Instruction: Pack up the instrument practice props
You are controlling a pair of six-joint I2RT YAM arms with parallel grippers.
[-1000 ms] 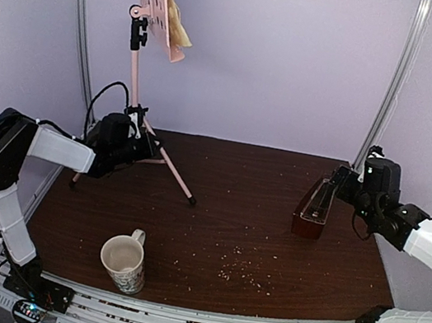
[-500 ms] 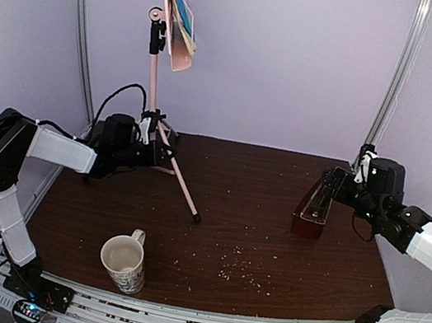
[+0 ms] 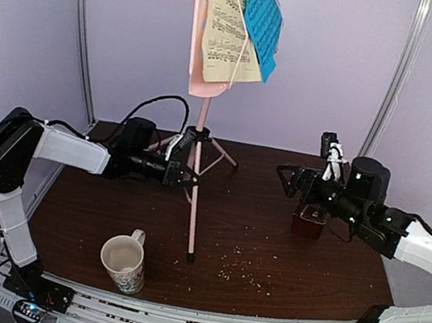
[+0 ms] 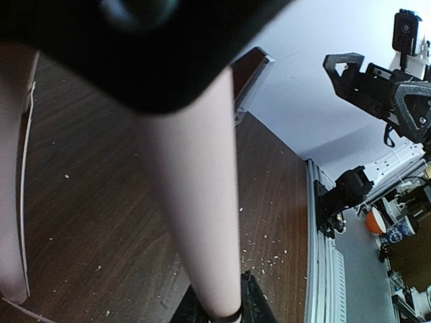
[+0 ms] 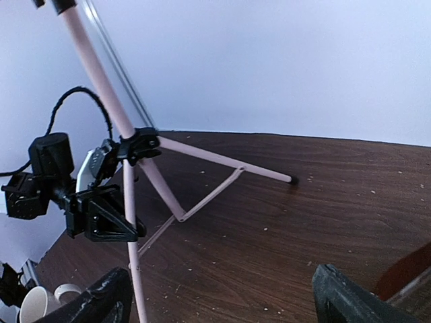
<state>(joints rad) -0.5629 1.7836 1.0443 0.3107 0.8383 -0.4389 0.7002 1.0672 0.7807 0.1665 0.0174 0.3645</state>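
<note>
none of the props is packed yet, as far as can be seen. the left gripper (image 3: 185,174) is closed narrow on one leg of the pink music stand (image 3: 204,117), just under the tripod hub. in the left wrist view the pale leg is pinched between the dark fingers (image 4: 252,306). above that grip the pole rises to the perforated desk (image 3: 197,33), where the pale-yellow sheet (image 3: 224,42) and the blue sheet (image 3: 265,15) are carried, not yet taken off. the legs are spread, so the stand is judged to be unfolded.

the right gripper (image 3: 297,186) is spread wide and nothing is held in it. it is turned toward the stand and kept well apart from it. just behind and below it the red-brown metronome (image 3: 310,222) is stood on the table (image 3: 266,254); whether its cover is fitted cannot be told. nearer the arm bases than the left gripper, a patterned mug (image 3: 124,262) is seen. no box or bag is shown.

nearly everything is judged to be left: sheets lifted off, stand folded, metronome closed and stowed.
</note>
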